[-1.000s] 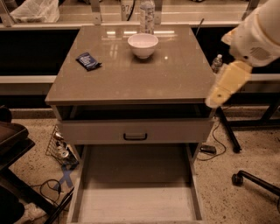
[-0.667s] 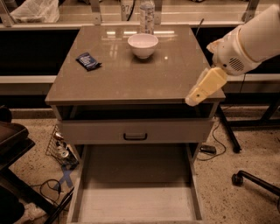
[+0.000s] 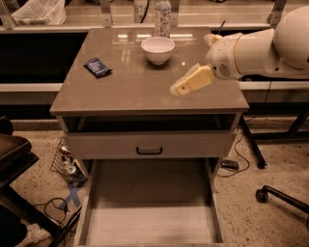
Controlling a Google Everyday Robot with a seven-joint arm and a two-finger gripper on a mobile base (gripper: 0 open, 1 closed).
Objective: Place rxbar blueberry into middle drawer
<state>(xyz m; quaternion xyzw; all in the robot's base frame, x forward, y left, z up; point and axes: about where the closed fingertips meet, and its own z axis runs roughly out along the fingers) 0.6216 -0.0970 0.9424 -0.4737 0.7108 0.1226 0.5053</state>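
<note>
The rxbar blueberry (image 3: 98,67), a small dark blue wrapper, lies flat on the left part of the brown cabinet top (image 3: 125,89). My gripper (image 3: 179,88), pale yellow on a white arm, hovers over the right-centre of the top, well to the right of the bar and just in front of the white bowl (image 3: 158,49). It holds nothing that I can see. The middle drawer (image 3: 149,222) is pulled out wide below, with pale side walls and a bare grey floor.
A clear water bottle (image 3: 162,12) stands behind the bowl. A shut drawer front with a dark handle (image 3: 149,150) sits above the open drawer. A dark chair (image 3: 12,154) is at left, a chair base with a caster (image 3: 263,194) at right, cables and clutter on the floor at left.
My arm has swung left from beyond the cabinet's right edge to over the right-centre of the top. The bar, bowl and drawer have not moved.
</note>
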